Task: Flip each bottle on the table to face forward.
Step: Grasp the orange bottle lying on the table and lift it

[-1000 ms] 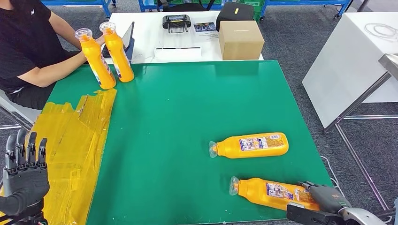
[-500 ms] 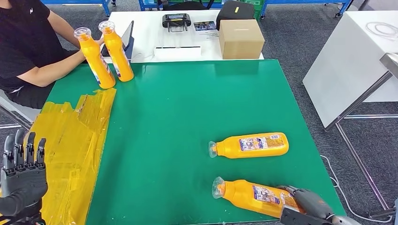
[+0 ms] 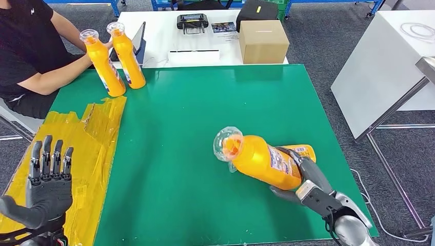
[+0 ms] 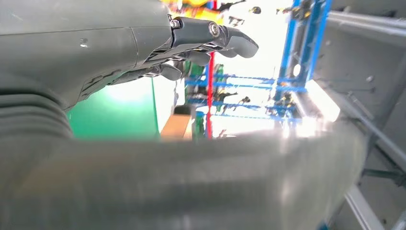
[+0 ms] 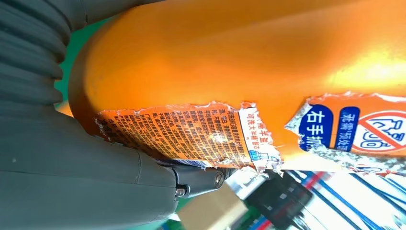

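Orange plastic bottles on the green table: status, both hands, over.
Right hand grips lifted orange plastic bottle, cap tilted up. Left hand open, fingers spread. Second orange bottle lies directly behind it.

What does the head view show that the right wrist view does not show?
Head view alone: the whole green table, the left hand open above the yellow tape, two upright bottles standing near a person, a second lying bottle partly hidden behind the lifted one, and a cardboard box.

Right wrist view alone: the torn edge and small print of the label, and a blue sticker beside it.

Both: the right hand gripping the lifted orange bottle, and a bit of the green surface.
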`<move>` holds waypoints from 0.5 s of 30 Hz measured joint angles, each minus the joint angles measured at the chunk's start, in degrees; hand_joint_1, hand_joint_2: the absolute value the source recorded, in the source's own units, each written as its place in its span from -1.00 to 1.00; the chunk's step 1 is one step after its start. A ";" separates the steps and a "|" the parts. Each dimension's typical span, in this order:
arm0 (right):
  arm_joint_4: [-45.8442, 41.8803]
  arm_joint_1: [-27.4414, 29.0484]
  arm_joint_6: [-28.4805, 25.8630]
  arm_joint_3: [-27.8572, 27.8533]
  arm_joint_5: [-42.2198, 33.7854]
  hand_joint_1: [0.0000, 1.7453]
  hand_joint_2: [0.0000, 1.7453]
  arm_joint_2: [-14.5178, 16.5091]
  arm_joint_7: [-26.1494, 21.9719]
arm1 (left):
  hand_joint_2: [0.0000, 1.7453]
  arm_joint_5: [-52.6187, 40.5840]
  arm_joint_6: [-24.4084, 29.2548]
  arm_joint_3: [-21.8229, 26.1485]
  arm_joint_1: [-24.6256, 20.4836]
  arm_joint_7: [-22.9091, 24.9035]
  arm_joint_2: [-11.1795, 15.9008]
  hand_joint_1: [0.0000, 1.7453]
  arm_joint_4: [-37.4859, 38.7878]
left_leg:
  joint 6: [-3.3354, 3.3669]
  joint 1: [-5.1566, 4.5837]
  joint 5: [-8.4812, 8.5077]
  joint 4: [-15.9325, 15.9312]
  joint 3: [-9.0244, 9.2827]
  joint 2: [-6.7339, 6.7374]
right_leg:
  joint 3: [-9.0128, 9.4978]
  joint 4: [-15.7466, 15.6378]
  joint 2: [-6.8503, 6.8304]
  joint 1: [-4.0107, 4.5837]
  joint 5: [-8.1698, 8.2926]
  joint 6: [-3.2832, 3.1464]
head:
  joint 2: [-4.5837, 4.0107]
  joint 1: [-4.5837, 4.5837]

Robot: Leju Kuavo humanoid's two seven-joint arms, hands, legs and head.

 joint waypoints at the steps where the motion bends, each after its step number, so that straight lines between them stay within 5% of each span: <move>1: 0.81 -1.76 -0.01 0.27 0.04 1.00 1.00 1.78 0.07 | 1.00 0.56 0.69 -1.10 -0.16 0.92 -0.45 -1.00 0.01 | 0.00 0.00 0.00 0.00 -0.01 0.02 | -0.03 0.00 0.02 0.00 0.00 0.00 | 0.00 -0.01; 6: 7.69 -11.57 -3.23 4.39 1.02 1.00 1.00 11.55 1.88 | 1.00 3.82 4.97 -8.68 -1.51 4.63 -2.82 -1.00 0.18 | -0.07 0.01 0.06 0.00 -0.01 0.02 | -0.04 0.04 0.02 0.02 0.01 0.00 | 0.00 0.02; 15: 22.71 -22.65 -5.69 14.39 2.82 1.00 1.00 24.60 5.01 | 1.00 6.15 7.61 -18.19 -3.74 8.59 -3.99 -1.00 2.01 | -0.09 0.01 0.07 0.00 -0.10 -0.01 | -0.12 0.11 0.00 0.04 0.00 0.00 | 0.00 0.02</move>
